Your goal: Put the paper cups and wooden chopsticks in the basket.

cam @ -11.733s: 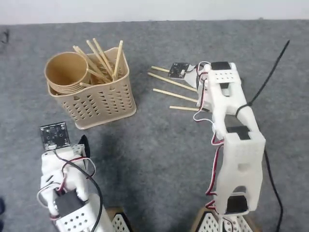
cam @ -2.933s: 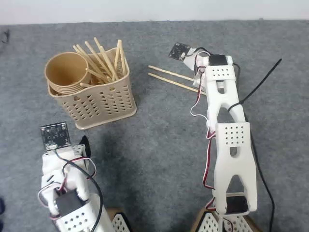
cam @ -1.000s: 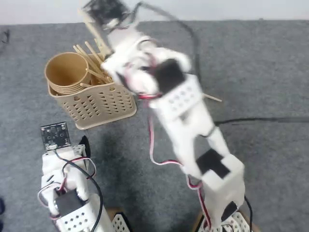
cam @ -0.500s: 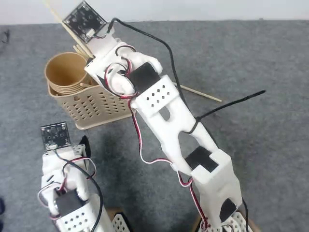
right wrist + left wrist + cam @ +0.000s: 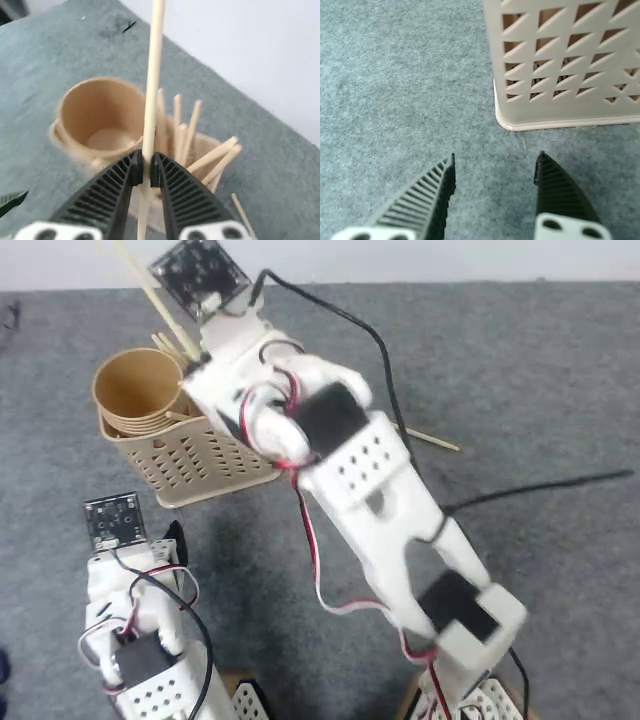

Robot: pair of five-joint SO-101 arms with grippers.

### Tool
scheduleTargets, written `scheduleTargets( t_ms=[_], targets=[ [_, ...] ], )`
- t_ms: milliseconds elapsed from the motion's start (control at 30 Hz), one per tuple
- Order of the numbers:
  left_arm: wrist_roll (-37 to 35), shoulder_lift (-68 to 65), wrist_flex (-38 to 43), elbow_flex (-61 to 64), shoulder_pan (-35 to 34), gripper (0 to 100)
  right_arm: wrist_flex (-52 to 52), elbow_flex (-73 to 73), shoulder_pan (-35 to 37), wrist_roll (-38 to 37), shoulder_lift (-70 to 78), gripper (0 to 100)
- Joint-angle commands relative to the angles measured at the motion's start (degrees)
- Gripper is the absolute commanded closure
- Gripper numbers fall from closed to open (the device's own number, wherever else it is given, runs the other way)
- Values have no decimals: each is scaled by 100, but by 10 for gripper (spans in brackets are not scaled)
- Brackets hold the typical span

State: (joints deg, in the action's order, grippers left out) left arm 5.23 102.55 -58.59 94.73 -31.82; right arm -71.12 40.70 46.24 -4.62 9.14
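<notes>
Grey carpet (image 5: 560, 360), white wall (image 5: 400, 258), beige basket (image 5: 190, 455)

Cups (image 5: 138, 390) in basket (image 5: 200, 455); 1 chopstick (image 5: 435, 441) right

Bright, even light with soft, faint shadows.

likely an office or lab: grey carpet (image 5: 560, 360), plain white wall (image 5: 450, 258).
</notes>
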Motion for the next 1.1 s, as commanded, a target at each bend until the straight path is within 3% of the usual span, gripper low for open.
scheduleTargets(
  t_ms=[0, 167, 300, 467, 733, 1067],
  targets=[
    [62, 62, 88, -22, 18, 761, -4, -853, 207, 79, -1226, 992],
    [62, 62, 79, -22, 18, 761, 1007, -3015, 233, 132, -3178, 992],
    [62, 62, 79, -22, 18, 761, 3064, -5134, -4, 97, -4286, 992],
    [62, 62, 79, -22, 18, 761, 5701, -6866, -426, -440, -4207, 992],
    [62, 62, 79, -22, 18, 761, 6958, -6769, -567, -730, -2545, 992],
    [62, 62, 88, 4, 26, 761, 7459, -5618, -488, -809, -1393, 992]
  ],
)
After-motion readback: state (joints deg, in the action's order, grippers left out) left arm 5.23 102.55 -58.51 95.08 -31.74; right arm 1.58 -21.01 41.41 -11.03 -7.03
